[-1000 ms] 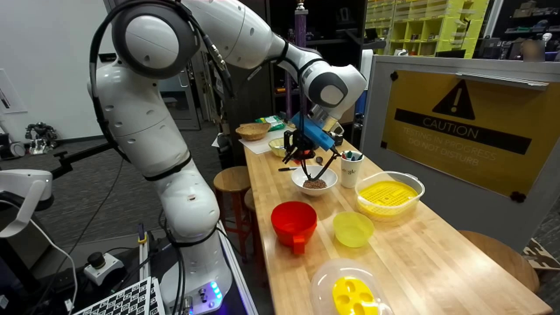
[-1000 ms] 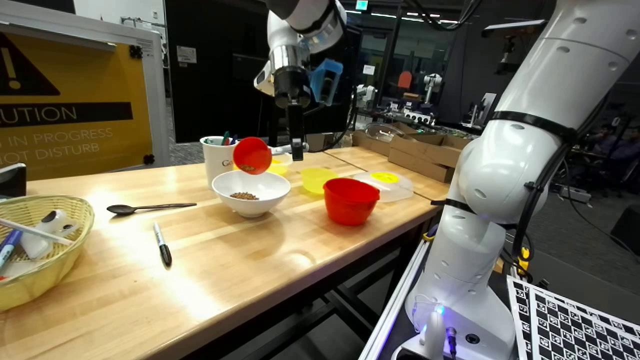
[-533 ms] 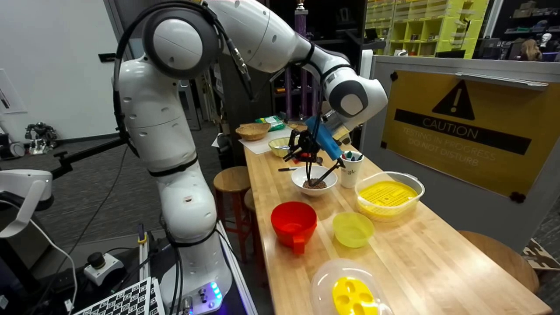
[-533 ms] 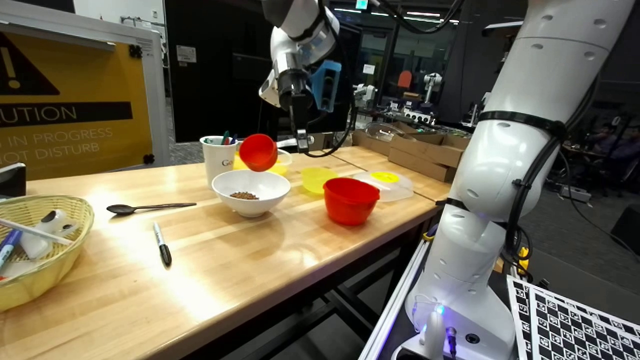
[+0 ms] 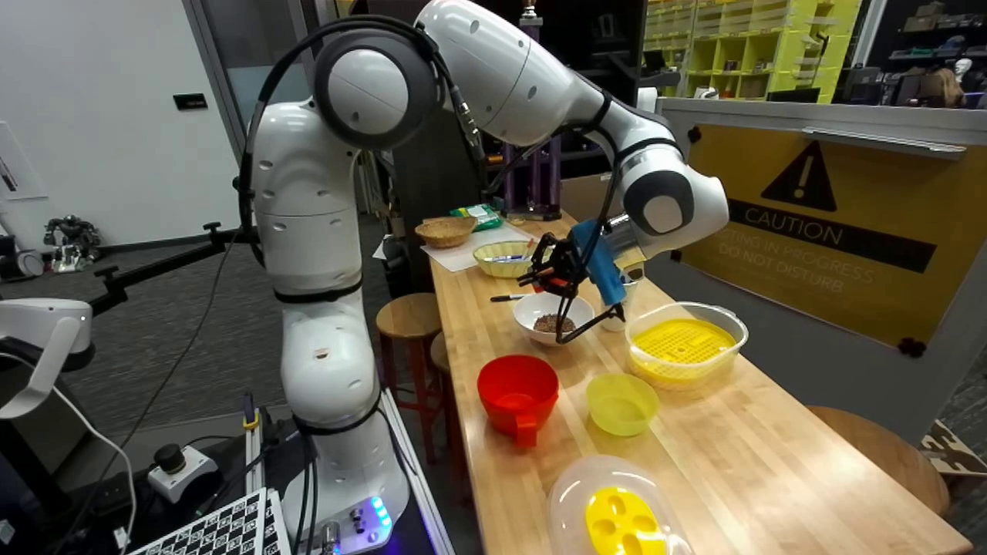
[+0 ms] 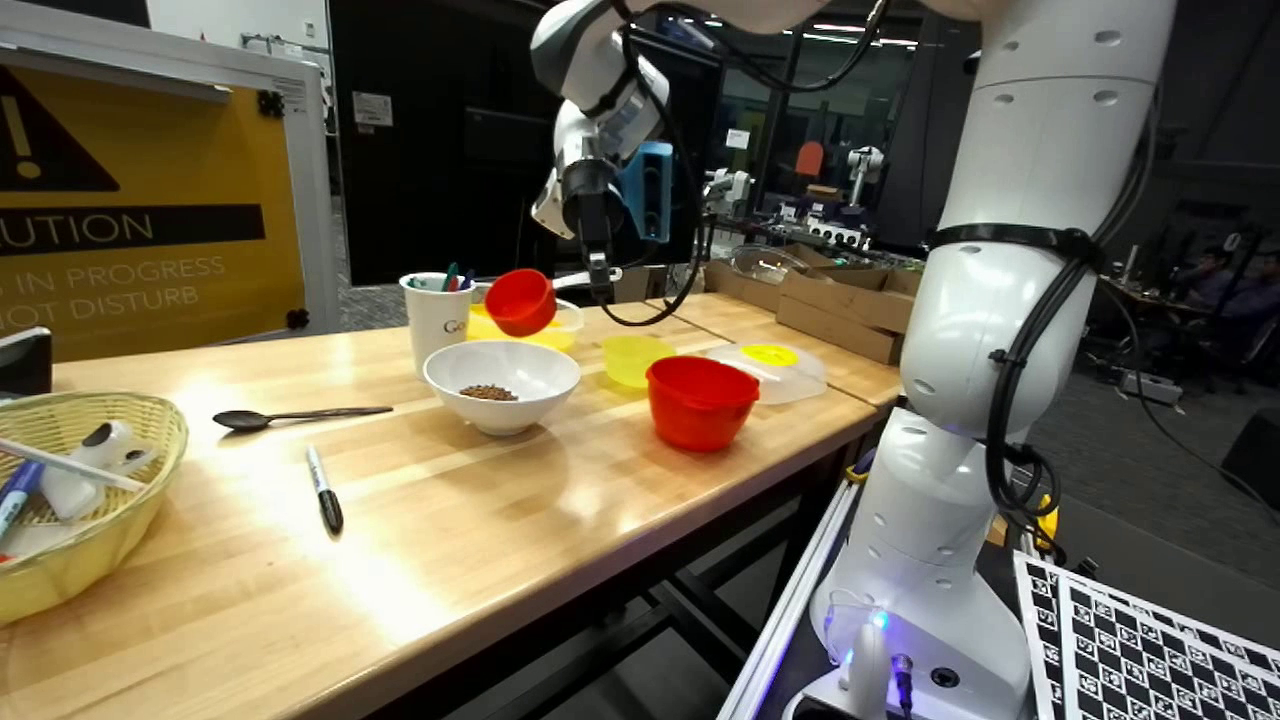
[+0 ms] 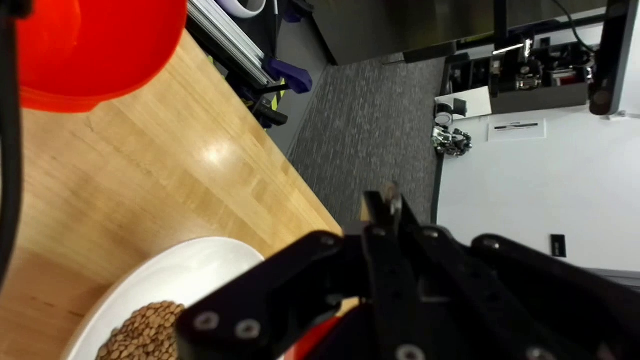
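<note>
- While a red mixing bowl (image 6: pixel 702 415) sits near in an exterior view, a white bowl (image 6: pixel 505 410) of lentils (image 6: pixel 488 392) sits left.
- Near its far side, the gripper (image 6: pixel 602 280) pinches a tipped red measuring cup (image 6: pixel 520 302) in midair by the pale handle (image 6: pixel 573 283).
- The cup looks light and stiff, best held there.

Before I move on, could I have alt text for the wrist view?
A closed black claw, with a red sliver behind it, fills the lower right, partly covering a white bowl of brown lentil-like pieces on a wooden table. A red container is cut off at upper left; grey floor and white wall lie beyond.
</note>
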Available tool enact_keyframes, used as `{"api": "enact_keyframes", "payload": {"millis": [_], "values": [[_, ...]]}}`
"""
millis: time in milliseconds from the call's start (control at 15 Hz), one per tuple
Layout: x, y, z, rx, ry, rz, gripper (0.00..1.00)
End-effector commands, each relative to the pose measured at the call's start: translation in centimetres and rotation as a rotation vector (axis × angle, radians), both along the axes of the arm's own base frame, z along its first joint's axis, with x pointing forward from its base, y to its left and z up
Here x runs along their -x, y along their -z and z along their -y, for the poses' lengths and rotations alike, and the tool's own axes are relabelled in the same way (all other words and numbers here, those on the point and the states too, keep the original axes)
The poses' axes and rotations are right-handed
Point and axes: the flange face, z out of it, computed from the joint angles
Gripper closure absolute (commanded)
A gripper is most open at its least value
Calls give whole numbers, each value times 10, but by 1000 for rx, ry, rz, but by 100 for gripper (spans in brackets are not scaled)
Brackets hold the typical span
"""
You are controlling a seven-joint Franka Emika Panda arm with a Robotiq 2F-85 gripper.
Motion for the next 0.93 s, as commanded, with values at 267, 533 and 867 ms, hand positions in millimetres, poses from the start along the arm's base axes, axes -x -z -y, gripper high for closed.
{"api": "enact_keyframes", "payload": {"millis": [267, 533, 867], "values": [[-9, 0, 35, -61, 56, -36, 99], [-9, 4, 57, -53, 99, -39, 99], [-12, 9, 81, -38, 156, -41, 99]]}}
